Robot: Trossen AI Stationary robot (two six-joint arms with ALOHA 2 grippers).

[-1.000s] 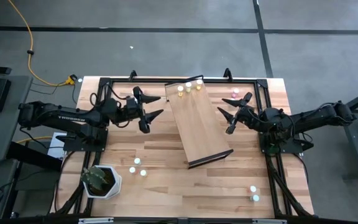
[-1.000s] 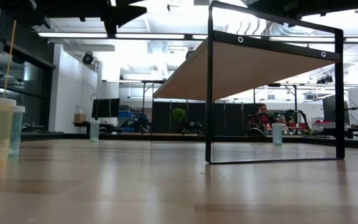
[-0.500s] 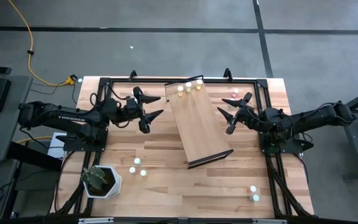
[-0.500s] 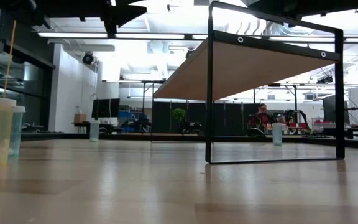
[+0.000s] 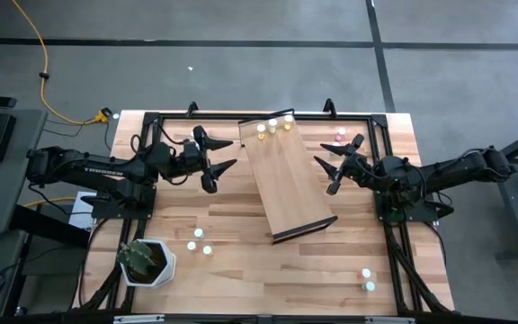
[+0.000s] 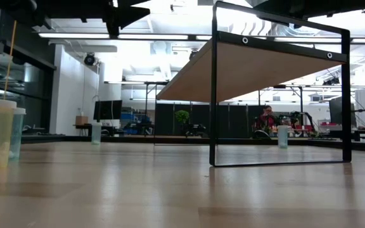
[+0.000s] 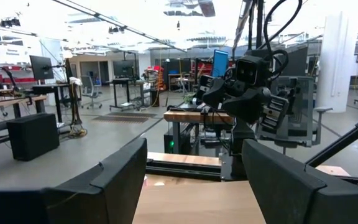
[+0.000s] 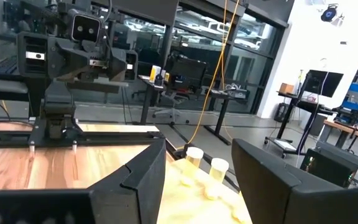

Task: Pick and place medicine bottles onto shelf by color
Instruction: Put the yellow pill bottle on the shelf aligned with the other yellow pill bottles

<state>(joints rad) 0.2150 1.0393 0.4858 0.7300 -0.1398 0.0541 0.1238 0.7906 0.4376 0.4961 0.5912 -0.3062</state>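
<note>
two medicine bottles (image 5: 367, 279) sit at the near right corner of the butcher-block surface (image 5: 241, 270), and three more bottles (image 5: 198, 242) stand near the left beside a white pot with a small plant (image 5: 147, 261). the shelf (image 5: 286, 173) stands tilted in the middle, its dark frame edge toward the near side, running back to the far edge. the left gripper (image 5: 218, 158) hangs just left of the shelf, fingers spread wide and holding nothing. the right gripper (image 5: 340, 162) hangs just right of it, fingers likewise spread and empty. at the shelf's far end stand yellow bottles (image 5: 274, 125) in a cluster. a pink bottle (image 5: 340, 135) sits on the surface behind the right gripper. in the low view a person (image 6: 268, 120) sits far back in the room.
</note>
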